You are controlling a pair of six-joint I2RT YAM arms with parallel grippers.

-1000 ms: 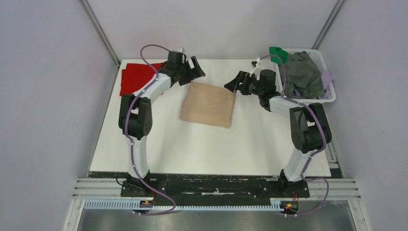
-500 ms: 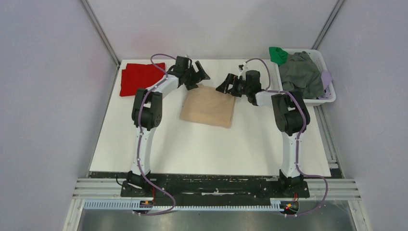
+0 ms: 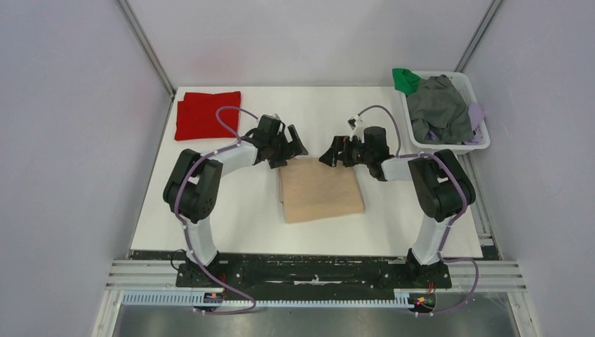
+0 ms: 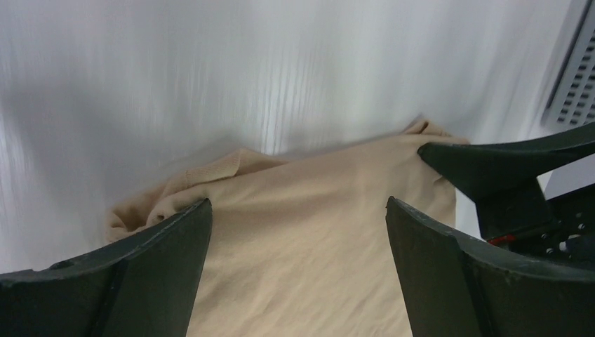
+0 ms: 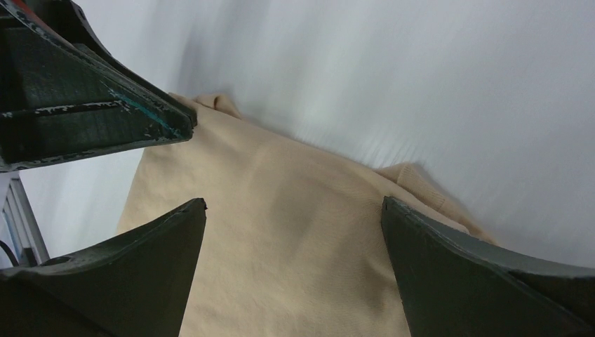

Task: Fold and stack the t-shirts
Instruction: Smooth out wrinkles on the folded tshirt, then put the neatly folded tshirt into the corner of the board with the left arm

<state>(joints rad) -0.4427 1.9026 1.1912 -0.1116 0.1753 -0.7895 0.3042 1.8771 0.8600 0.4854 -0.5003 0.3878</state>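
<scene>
White tabletop (image 3: 231,210) between grey walls, and both arms are out over it. Two t-shirts are down on the table. One beige t-shirt (image 3: 321,191), folded to a rough rectangle, sits centre, toward the near edge. One red t-shirt (image 3: 207,114), folded flat, lies alone in the far left corner, well apart from the beige one.

Left gripper (image 3: 286,147) hangs at the beige shirt's far left corner and right gripper (image 3: 332,154) at its far edge, the two facing each other, near but apart. On the wrist views both pairs of fingers are spread wide, nothing pinched, with tan cloth and its rumpled far edge in the gap. Whether the tips touch the fabric, I can't tell.

One white basket (image 3: 466,147) stands at far right holding a grey garment (image 3: 438,112), with one green cloth (image 3: 405,78) over its far left corner.
</scene>
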